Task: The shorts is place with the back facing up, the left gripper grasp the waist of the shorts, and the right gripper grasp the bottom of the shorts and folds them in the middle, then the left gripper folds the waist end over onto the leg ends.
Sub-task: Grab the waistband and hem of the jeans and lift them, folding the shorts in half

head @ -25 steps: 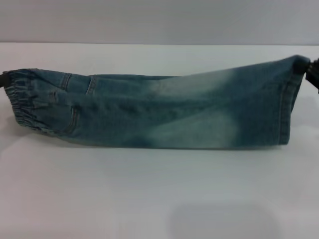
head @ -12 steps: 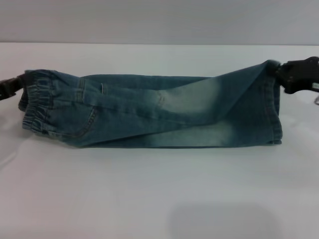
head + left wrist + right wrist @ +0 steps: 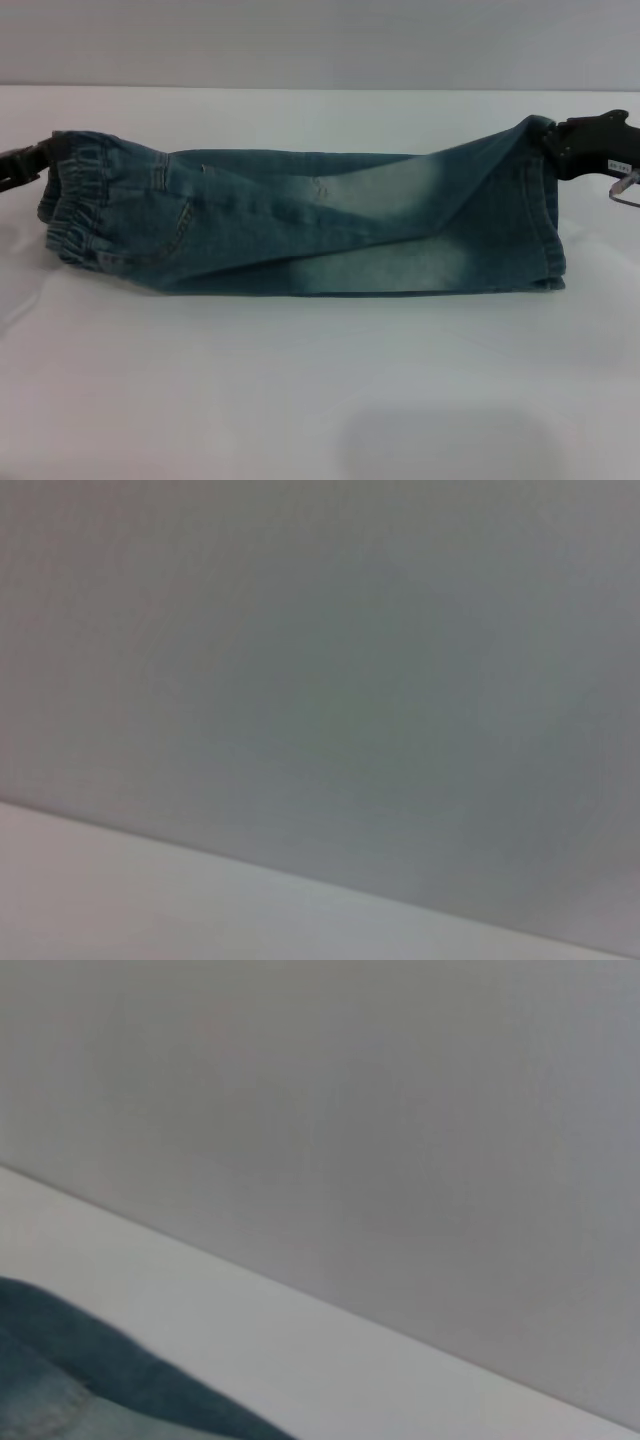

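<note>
from my seat, at the tabletop's (image 3: 300, 400) left edge i see the left tool (image 3: 38, 160), a slim black claw, pinched shut on the ruffled elastic waist (image 3: 72, 210) at its far corner. the waist end sags from that hold and rests on the white surface.

moving across, the shorts (image 3: 320, 235) lie as one long narrow band running from the left edge to the right edge, set toward the far half of the tabletop. they look already doubled lengthwise, with a pocket seam (image 3: 185, 225) showing near the waist and pale washed patches through the middle. i judge the denim soft but with some body: it drapes and creases, yet holds a fold line. it should be light, not slippery and not fragile. the stitched ends are the firm places to grip, since the thicker seams give the claws something to bite. the loose middle will lag if an end is dragged fast.

at the right edge, the right tool (image 3: 550, 140) is clamped on the far corner of the bottom of the shorts (image 3: 545, 215), lifting that corner slightly so the cloth slopes down from it. the near corner of that hem lies flat.

the right wrist view shows only a strip of denim; the left wrist view shows bare surface.

no containers here.
</note>
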Controlling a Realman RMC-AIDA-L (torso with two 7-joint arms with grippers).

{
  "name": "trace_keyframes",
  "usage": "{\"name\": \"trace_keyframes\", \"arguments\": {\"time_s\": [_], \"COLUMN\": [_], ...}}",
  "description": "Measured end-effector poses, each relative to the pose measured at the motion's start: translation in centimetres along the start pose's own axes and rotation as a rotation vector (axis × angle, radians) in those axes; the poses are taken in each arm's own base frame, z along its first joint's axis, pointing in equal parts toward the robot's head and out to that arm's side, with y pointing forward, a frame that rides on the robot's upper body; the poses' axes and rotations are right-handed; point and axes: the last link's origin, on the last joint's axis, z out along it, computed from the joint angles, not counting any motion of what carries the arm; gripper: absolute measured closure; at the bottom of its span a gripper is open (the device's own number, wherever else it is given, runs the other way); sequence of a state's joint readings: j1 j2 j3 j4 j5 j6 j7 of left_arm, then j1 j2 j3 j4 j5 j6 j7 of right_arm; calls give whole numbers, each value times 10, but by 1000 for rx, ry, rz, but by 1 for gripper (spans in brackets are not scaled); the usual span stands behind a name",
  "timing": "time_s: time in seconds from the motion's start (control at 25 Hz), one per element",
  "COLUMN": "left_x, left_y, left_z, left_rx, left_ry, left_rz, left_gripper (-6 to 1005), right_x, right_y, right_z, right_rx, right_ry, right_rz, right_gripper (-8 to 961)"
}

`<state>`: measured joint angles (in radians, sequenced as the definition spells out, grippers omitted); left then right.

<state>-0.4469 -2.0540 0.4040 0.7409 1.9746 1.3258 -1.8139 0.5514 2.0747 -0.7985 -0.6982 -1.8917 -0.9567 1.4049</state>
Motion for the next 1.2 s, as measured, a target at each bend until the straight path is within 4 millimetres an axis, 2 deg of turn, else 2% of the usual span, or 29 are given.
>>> {"name": "trace_keyframes", "arguments": {"time_s": [0.12, 0.4, 0.56, 1.2], "left_x": [5, 3, 2, -2], "left_y": [-1, -5, -6, -14], "left_z": [0, 4, 5, 8], "left_rx": [5, 31, 39, 94], "left_ry": [37, 78, 82, 68], "left_rz": [14, 9, 13, 26], "left_gripper": [965, 966, 966, 966], "right_x": [2, 6, 7, 15], "right_y": [-3, -6, -6, -5], "right_z": [3, 9, 17, 21], "right_rx": [44, 111, 128, 150], "right_ry": [-13, -75, -49, 1], "right_rz": [12, 30, 32, 13], "right_gripper": [955, 955, 955, 954]}}
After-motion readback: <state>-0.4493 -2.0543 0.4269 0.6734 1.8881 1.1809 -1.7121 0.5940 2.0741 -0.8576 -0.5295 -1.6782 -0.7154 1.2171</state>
